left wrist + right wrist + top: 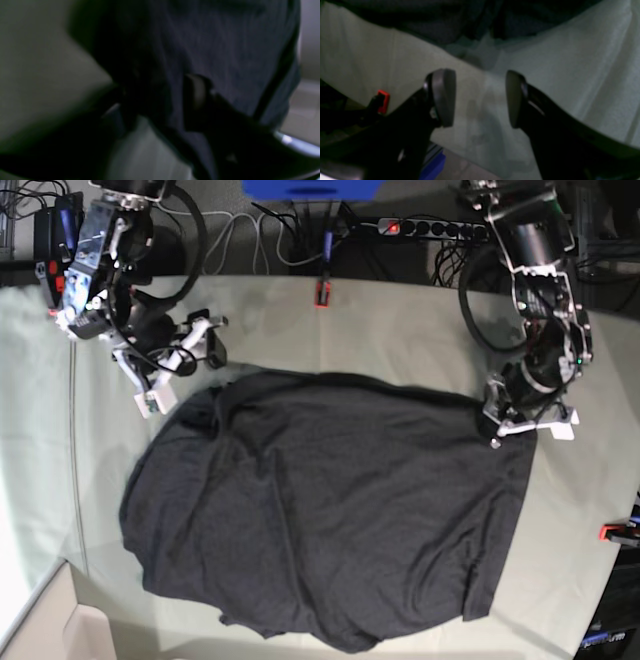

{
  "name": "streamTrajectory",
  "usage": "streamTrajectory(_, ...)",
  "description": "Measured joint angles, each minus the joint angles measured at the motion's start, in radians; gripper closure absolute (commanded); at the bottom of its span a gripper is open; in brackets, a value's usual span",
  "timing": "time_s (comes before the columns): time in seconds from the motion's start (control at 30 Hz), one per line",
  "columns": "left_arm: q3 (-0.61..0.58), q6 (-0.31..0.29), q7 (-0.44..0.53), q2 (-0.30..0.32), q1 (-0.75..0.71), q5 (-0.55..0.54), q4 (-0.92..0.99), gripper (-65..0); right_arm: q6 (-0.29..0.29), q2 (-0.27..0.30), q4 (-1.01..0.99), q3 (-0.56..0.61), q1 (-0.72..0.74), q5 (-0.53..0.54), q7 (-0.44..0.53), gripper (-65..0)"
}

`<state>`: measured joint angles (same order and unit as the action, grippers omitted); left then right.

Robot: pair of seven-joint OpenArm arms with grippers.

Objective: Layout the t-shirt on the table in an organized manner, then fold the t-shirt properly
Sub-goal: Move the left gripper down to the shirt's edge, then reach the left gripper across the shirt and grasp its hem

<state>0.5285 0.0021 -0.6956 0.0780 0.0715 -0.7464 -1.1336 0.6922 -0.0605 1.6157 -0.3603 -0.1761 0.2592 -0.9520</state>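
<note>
Dark and blurred, the left tool (160, 100) sits buried in the charcoal soft-fabric t-shirt (225, 50); only one finger pad (197, 92) shows, cloth against it, so whether it pinches cannot be told

Black fingers of the right tool (480, 97) stand spread over the pale greenish-grey cloth worktop (570, 75), touching nothing, a red clamp (382, 100) beside, shirt edge beyond

From above, the shirt lies rumpled mid-worktop, its graphic hidden; cables and a power strip (430, 226) run behind
</note>
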Motion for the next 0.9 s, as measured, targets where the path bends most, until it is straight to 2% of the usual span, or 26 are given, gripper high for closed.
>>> streamTrajectory(0.03, -0.012, 0.003, 0.004, 0.003, 0.009, 0.003, 0.002, 0.0, 0.000, 0.001, 0.000, 0.000, -0.001, -0.001, -0.002, -32.1)
streamTrajectory(0.13, -0.052, 0.007, 0.006, 0.010, 0.031, -0.003, -0.010, -1.8, 0.000, 0.000, -0.001, 0.002, -0.001, 0.000, 0.000, -32.1)
streamTrajectory(0.2, -0.062, 0.007, 0.005, 0.009, 0.040, -0.005, -0.018, 0.0, 0.000, 0.000, -0.001, 0.001, -0.002, 0.000, -0.001, -32.1)
streamTrajectory(0.43, -0.066, 0.014, -0.005, 0.008, 0.077, -0.002, -0.130, 0.0, 0.000, 0.000, -0.001, 0.000, -0.001, 0.000, -0.001, -32.1)
streamTrajectory(0.53, -0.130, 0.017, -0.002, 0.028, 0.119, 0.018, -0.131, 0.0, 0.000, 0.000, -0.001, 0.002, 0.000, -0.001, -0.001, -32.1)
streamTrajectory(0.7, -0.266, 0.011, 0.002, 0.032, 0.190, 0.188, -0.127, 0.0, 0.000, 0.000, -0.001, 0.002, 0.000, 0.000, -0.001, -32.1)
streamTrajectory(0.9, -0.380, 0.005, -0.003, -0.034, 0.289, 0.409, -0.083, 0.0, 0.000, 0.000, -0.001, 0.001, 0.000, 0.000, -0.001, -32.1)
